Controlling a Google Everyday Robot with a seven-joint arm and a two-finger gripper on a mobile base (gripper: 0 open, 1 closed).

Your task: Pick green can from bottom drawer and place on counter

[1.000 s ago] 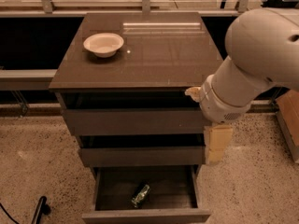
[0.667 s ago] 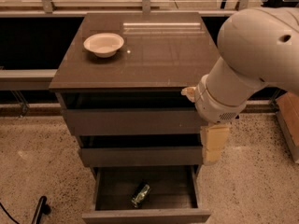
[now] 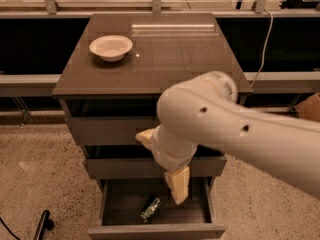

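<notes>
The green can lies on its side in the open bottom drawer, left of the drawer's middle. My gripper hangs on the big white arm in front of the middle drawer, just above and to the right of the can, not touching it. Its cream fingers stand apart and hold nothing. The counter is the glossy dark brown top of the cabinet. The arm hides the right part of the upper drawers.
A white bowl sits at the counter's back left. A metal rail and low ledges run behind and beside the cabinet. A cardboard box stands at the right, a black object lies on the speckled floor at lower left.
The arm has swung left and down across the cabinet front. The gripper now hangs over the open bottom drawer, closer to the can. The can and bowl have not moved.
</notes>
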